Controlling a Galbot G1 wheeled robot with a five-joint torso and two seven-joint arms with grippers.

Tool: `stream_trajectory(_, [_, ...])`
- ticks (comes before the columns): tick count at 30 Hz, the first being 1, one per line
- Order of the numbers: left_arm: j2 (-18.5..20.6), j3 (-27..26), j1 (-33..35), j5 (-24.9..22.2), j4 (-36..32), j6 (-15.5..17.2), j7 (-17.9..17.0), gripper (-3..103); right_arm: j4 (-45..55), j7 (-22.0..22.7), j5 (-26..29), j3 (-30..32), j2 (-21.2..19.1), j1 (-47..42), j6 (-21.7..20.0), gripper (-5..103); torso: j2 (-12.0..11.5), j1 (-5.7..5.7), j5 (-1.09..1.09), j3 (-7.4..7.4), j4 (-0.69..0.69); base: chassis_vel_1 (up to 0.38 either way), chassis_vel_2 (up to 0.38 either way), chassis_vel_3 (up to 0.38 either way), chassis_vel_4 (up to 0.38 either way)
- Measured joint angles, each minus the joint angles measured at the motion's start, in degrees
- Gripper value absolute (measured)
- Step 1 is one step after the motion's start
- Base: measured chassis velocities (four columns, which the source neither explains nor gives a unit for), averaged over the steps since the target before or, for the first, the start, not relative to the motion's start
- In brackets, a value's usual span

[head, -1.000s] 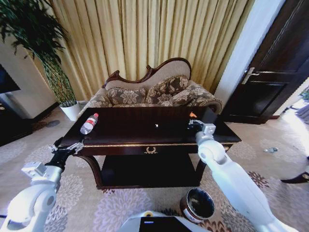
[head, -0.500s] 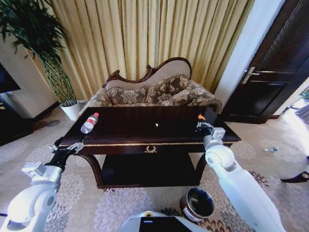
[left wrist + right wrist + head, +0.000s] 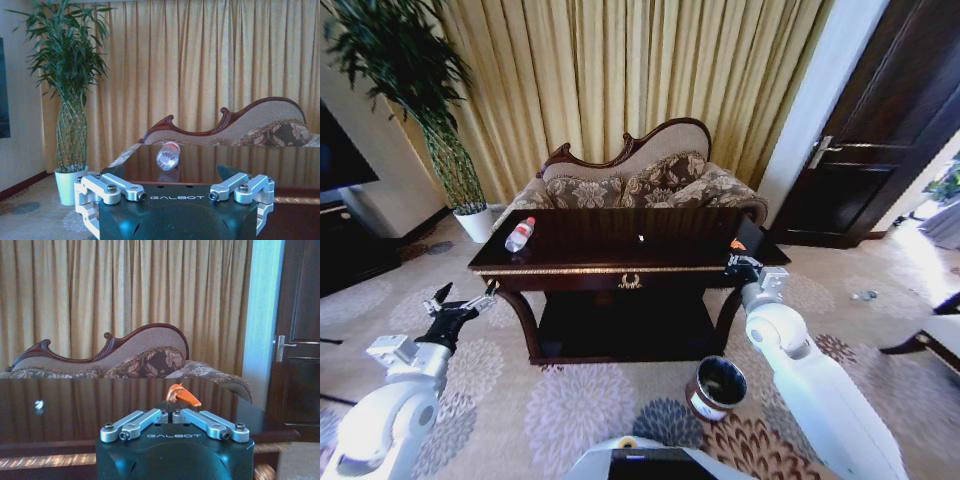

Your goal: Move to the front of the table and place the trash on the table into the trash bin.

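The dark glossy table (image 3: 620, 270) stands ahead of me. A clear bottle (image 3: 520, 234) with a red cap lies at its left end, also in the left wrist view (image 3: 168, 155). A tiny white scrap (image 3: 641, 238) rests mid-table (image 3: 39, 404). My right gripper (image 3: 740, 262) hovers at the table's right front corner, shut on the orange scrap (image 3: 737, 245), which sticks up from the fingertips (image 3: 182, 396). Off the table's left front corner, my left gripper (image 3: 460, 308) is open and holds nothing. The round dark trash bin (image 3: 716, 388) stands on the carpet, below the right arm.
A patterned sofa (image 3: 630, 185) sits behind the table before gold curtains. At the far left are a potted plant (image 3: 450, 170) and a black cabinet (image 3: 345, 240). A dark door (image 3: 880, 150) is on the right. Patterned carpet surrounds the table.
The whole view has drawn back, so the table looks smaller and farther off. The right gripper carried the orange scrap from the tabletop to the right front corner. The left arm kept its pose.
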Motion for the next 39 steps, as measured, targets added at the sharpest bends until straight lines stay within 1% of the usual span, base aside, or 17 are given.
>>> stream_trajectory(1, [0.00,0.00,0.00,0.00,0.00,0.00,0.00,100,0.00,0.00,0.00,0.00,0.00,0.00,0.00,0,0.00,0.00,0.00,0.00,0.00,0.283,-0.288,-0.277,0.281])
stream_trajectory(4, [0.03,0.12,-0.10,0.06,0.20,-0.16,0.00,100,-1.21,-0.97,-2.85,-0.36,0.54,-0.81,1.15,0,0.01,-0.01,0.00,0.00,0.00,0.258,-0.256,-0.247,0.242])
stream_trajectory(6, [0.02,0.13,-0.15,0.07,0.24,-0.19,0.00,100,-1.57,-1.25,-3.34,-0.39,0.85,-1.22,1.24,0,0.02,-0.02,0.00,-0.01,0.01,0.187,-0.195,-0.208,0.193])
stream_trajectory(8, [-0.05,0.14,-0.17,0.08,0.33,-0.20,0.00,100,-2.10,-1.61,-3.63,-0.38,1.41,-1.99,1.14,0,0.03,-0.03,0.00,-0.02,-0.01,0.153,-0.104,-0.134,0.104])
stream_trajectory(12, [-0.30,0.20,-0.11,0.20,0.43,-0.29,0.08,100,-5.14,-3.83,-4.61,-0.10,3.54,-4.77,-0.06,0,0.00,-0.01,-0.01,0.00,0.00,0.014,-0.036,-0.040,0.014])
stream_trajectory(17, [-0.38,0.24,-0.12,0.24,0.43,-0.40,0.12,100,-10.26,-5.64,-6.19,-0.24,5.60,-5.95,0.11,0,-0.05,0.08,0.00,0.04,0.00,-0.023,0.029,0.038,-0.028])
stream_trajectory(18, [-0.38,0.23,-0.12,0.24,0.41,-0.42,0.14,100,-12.60,-6.11,-6.92,-0.42,6.32,-5.92,0.28,0,-0.05,0.08,0.01,0.04,-0.02,0.000,0.000,0.000,0.000])
stream_trajectory(22, [-0.44,-0.12,0.04,0.21,0.36,-0.55,0.15,100,-22.46,-7.83,-10.66,-0.87,8.48,-3.81,1.98,0,-0.03,0.03,0.01,0.01,0.00,0.000,0.000,0.000,0.000])
stream_trajectory(23, [-0.44,-0.12,0.04,0.21,0.36,-0.55,0.15,100,-22.46,-7.83,-10.66,-0.87,8.48,-3.81,1.98,0,-0.03,0.03,0.01,0.01,0.00,0.000,0.000,0.000,0.000])
stream_trajectory(24, [-0.44,-0.41,0.30,0.17,0.35,-0.77,0.14,100,-26.57,-8.93,-12.61,-0.88,9.26,-2.73,2.76,0,0.00,0.00,-0.01,0.00,0.00,0.000,0.000,0.000,0.000])
stream_trajectory(26, [-0.44,-0.79,0.64,0.10,0.36,-1.03,0.14,100,-30.70,-9.93,-14.59,-0.87,10.09,-1.77,3.71,0,0.00,0.00,0.00,0.00,0.01,0.000,0.000,0.000,0.000])
stream_trajectory(27, [-0.44,-0.79,0.64,0.10,0.36,-1.03,0.14,100,-30.70,-9.93,-14.59,-0.87,10.09,-1.77,3.71,0,0.00,0.00,0.00,0.00,0.01,0.000,0.000,0.000,0.000])
stream_trajectory(29, [-0.62,-0.99,0.50,0.12,0.76,-1.29,0.05,100,-37.87,-12.91,-19.90,-0.45,11.65,-0.83,6.29,0,-0.01,0.02,0.00,0.01,0.01,0.000,0.000,0.000,0.000])
stream_trajectory(30, [-0.62,-0.99,0.50,0.12,0.76,-1.29,0.05,100,-37.87,-12.91,-19.90,-0.45,11.65,-0.83,6.29,0,-0.01,0.02,0.00,0.01,0.01,0.000,0.000,0.000,0.000])
stream_trajectory(32, [-0.91,-0.81,0.13,0.13,0.81,-1.25,-0.19,100,-41.89,-14.44,-24.07,0.22,12.92,-0.80,8.52,0,-0.02,0.03,0.01,0.02,-0.01,0.000,0.000,0.000,0.000])
stream_trajectory(38, [-0.99,-0.33,-0.18,0.21,1.03,-0.97,-0.26,100,-45.73,-16.32,-28.17,1.61,14.87,-1.04,10.04,0,-0.01,0.01,0.00,0.01,0.00,0.000,0.000,0.000,0.000])
stream_trajectory(39, [-0.99,-0.33,-0.18,0.21,1.03,-0.97,-0.26,100,-45.73,-16.32,-28.17,1.61,14.87,-1.04,10.04,0,-0.01,0.01,0.00,0.01,0.00,0.000,0.000,0.000,0.000])
